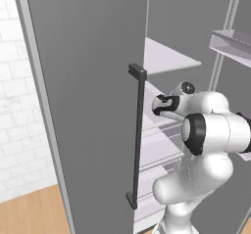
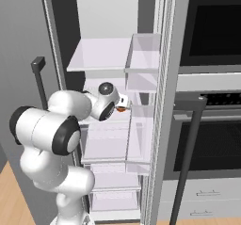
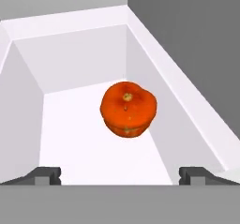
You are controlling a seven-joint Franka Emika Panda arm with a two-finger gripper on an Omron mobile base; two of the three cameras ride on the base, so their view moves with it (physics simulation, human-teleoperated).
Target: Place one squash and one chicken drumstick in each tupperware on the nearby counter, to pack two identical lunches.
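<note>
Squash [image 3: 128,108] — ahead of spread fingertips [image 3: 46,175]

Squash [image 3: 128,108] – glossy, smooth orange skin; bin [image 3: 84,68] – matt white plastic.

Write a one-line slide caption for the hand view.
Open pincer poised before the round orange-red squash, which sits alone on the white floor of a fridge compartment, not yet touched.

Flat, even rendered light left every frame sharp and glare-free, with no visible shadow beneath the round orange-red squash [image 3: 128,108] at centre frame.
</note>
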